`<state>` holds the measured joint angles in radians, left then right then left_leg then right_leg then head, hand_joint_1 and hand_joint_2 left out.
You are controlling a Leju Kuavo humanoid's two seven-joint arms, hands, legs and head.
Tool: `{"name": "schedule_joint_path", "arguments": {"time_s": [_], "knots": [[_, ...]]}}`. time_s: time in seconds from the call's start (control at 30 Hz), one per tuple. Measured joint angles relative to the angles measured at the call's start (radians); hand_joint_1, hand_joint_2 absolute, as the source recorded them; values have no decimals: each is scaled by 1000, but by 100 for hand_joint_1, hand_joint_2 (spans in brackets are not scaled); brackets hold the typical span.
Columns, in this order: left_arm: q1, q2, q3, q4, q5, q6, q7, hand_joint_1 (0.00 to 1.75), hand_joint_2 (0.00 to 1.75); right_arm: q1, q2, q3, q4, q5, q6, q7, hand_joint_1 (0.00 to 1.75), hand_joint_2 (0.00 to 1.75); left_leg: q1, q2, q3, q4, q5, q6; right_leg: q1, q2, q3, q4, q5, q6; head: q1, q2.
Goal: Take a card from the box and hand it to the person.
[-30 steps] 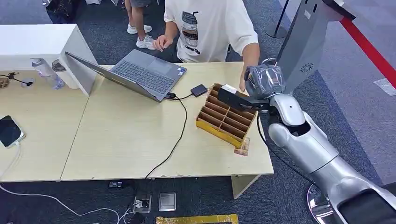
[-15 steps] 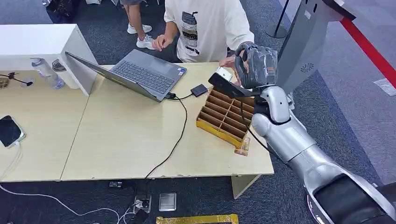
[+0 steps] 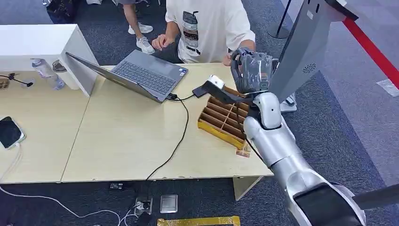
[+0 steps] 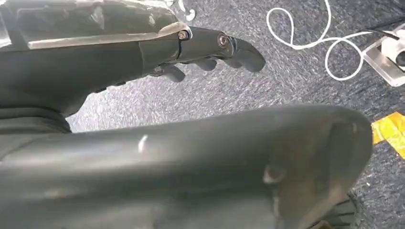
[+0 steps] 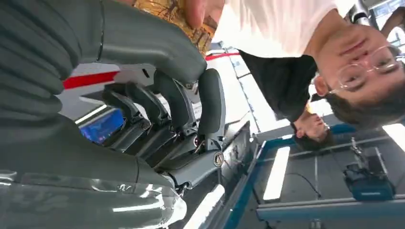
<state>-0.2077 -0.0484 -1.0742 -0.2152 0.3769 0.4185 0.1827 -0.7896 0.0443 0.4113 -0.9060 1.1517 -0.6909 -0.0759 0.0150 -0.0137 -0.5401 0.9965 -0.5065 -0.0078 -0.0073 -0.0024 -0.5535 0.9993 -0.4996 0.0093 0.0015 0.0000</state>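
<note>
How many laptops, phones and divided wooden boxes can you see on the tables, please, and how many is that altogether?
laptop: 1
phone: 1
divided wooden box: 1
Total: 3

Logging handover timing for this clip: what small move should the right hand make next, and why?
Probably hold the right hand steady, raised above the box, since the person's hand is right beside it; whether a card sits between its curled fingers cannot be told.
</note>
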Motion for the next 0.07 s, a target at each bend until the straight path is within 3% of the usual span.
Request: {"name": "schedule_joint_path", "arguments": {"time_s": [0.07], "knots": [[-3, 0, -4, 0, -1, 0, 0, 0, 0, 0, 12, -24, 10, 1, 0, 1, 0, 175, 0, 0, 0, 0, 0, 0, 0, 0, 0, 0, 0, 0, 0, 0]]}}
